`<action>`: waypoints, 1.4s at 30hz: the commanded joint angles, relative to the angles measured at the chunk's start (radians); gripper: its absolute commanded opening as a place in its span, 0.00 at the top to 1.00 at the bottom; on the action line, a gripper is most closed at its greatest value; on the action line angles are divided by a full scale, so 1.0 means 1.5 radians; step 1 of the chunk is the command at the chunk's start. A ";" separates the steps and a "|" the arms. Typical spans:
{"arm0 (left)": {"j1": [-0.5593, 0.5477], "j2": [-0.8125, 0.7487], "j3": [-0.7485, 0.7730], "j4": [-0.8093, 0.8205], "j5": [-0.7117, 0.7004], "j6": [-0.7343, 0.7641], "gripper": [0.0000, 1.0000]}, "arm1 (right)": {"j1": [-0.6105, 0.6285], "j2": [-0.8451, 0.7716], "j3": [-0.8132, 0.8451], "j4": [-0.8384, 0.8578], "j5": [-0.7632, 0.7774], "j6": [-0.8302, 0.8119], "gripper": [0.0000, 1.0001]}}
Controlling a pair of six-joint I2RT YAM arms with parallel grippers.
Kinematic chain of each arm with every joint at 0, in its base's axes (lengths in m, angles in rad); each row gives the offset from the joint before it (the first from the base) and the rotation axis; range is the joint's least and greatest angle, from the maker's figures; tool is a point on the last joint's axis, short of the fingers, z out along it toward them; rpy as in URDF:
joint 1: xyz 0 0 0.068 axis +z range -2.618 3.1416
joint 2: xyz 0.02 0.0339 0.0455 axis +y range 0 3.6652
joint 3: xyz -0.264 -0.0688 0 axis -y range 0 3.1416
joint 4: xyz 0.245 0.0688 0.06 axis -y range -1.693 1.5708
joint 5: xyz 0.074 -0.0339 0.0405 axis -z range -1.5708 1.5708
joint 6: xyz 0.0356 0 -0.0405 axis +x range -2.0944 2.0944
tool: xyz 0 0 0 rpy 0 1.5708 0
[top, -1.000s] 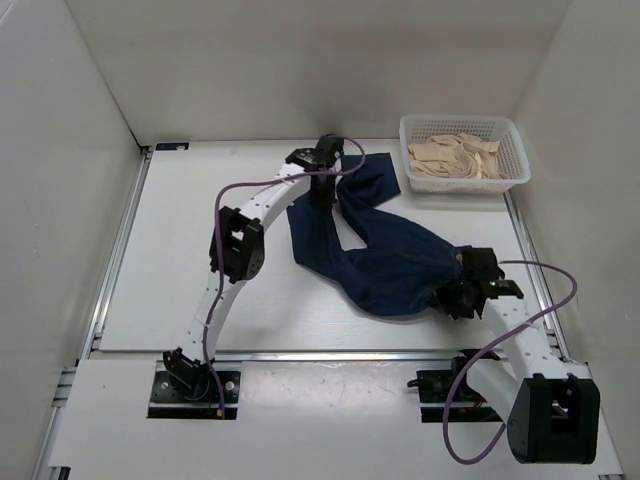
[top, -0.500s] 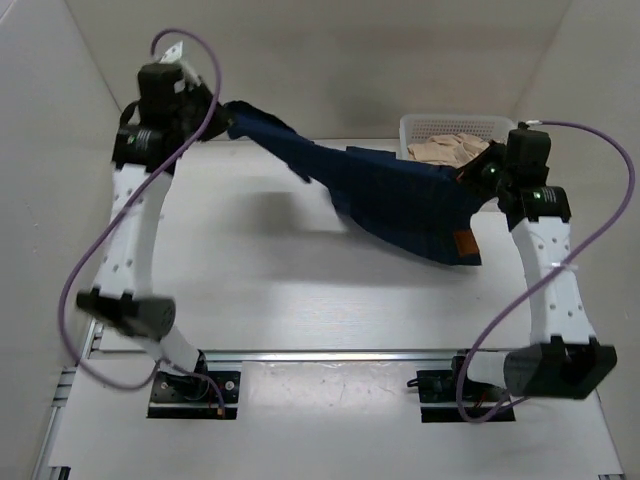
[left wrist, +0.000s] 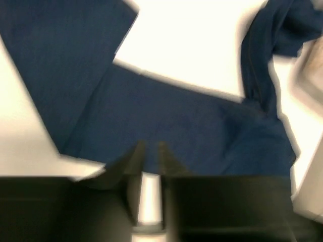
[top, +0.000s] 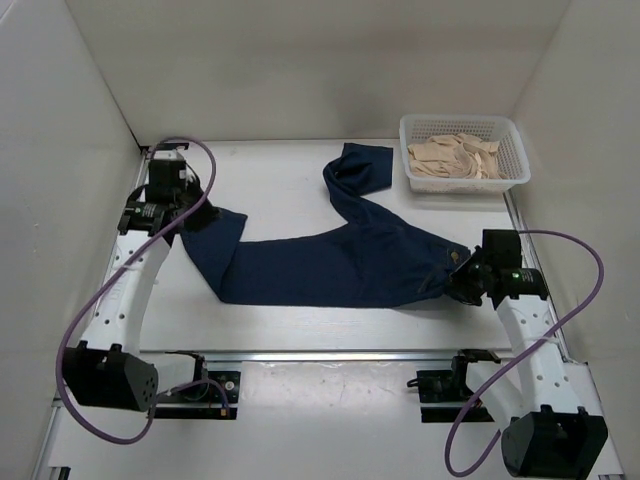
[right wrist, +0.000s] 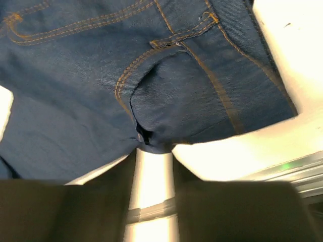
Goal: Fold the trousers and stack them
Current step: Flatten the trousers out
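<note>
The trousers [top: 330, 265], dark navy jeans with tan stitching, lie spread flat on the white table. One leg runs left to my left gripper [top: 188, 218], and the other bends back toward the far middle [top: 360, 165]. In the blurred left wrist view my left gripper [left wrist: 149, 148] has its jaws nearly together above the leg fabric [left wrist: 192, 121]. My right gripper [top: 458, 280] is at the waist end. In the right wrist view it [right wrist: 154, 148] is nearly shut on a fold of the waist near a pocket seam [right wrist: 166, 75].
A white mesh basket [top: 468, 184] with beige cloth [top: 455, 155] stands at the back right, just right of the far leg end. White walls close in the table on the left, back and right. A metal rail runs along the near edge [top: 330, 353].
A second ago the trousers lay bunched at the table's middle. Both arms then lifted them stretched in the air. Now they are lowered and lie spread flat, with the left gripper raised above one end and the right still holding the waist end.
</note>
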 commanded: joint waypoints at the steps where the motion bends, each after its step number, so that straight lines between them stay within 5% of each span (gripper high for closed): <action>1: 0.008 0.020 0.101 0.030 -0.043 0.039 0.90 | -0.002 -0.010 0.051 0.035 0.031 0.009 0.83; 3: 0.008 0.093 0.141 0.030 -0.083 0.066 0.90 | -0.002 0.005 0.073 0.035 0.047 0.003 0.99; 6: -0.005 0.226 0.204 -0.029 -0.155 0.124 0.85 | -0.002 0.014 0.084 0.035 0.047 -0.013 1.00; 8: -0.034 0.302 0.236 -0.066 -0.115 0.208 0.62 | -0.002 0.021 0.084 0.035 0.041 -0.019 0.83; 10: -0.066 0.414 0.290 -0.127 -0.155 0.206 0.52 | -0.002 0.021 0.066 0.050 0.023 -0.025 0.63; 12: -0.113 0.457 0.308 -0.127 -0.269 0.164 0.52 | -0.002 0.021 0.039 0.056 -0.005 -0.025 0.48; 17: -0.107 0.554 0.348 -0.110 -0.325 0.107 0.53 | -0.008 0.027 0.003 0.074 -0.054 -0.031 0.62; 19: -0.107 0.595 0.388 -0.110 -0.354 0.107 0.53 | -0.008 0.027 -0.016 0.074 -0.063 -0.037 0.59; 24: -0.101 0.666 0.460 -0.144 -0.399 0.107 0.59 | -0.020 -0.009 -0.031 0.032 -0.063 -0.043 0.20; 27: -0.094 0.697 0.478 -0.150 -0.389 0.107 0.56 | -0.077 -0.021 -0.068 0.025 -0.118 -0.027 0.07; 37: -0.065 0.747 0.472 -0.158 -0.329 0.154 0.54 | -0.092 -0.021 -0.142 0.041 -0.177 0.016 0.00; 42: -0.036 0.753 0.496 -0.158 -0.280 0.187 0.68 | -0.104 -0.015 -0.190 0.099 -0.177 0.067 0.00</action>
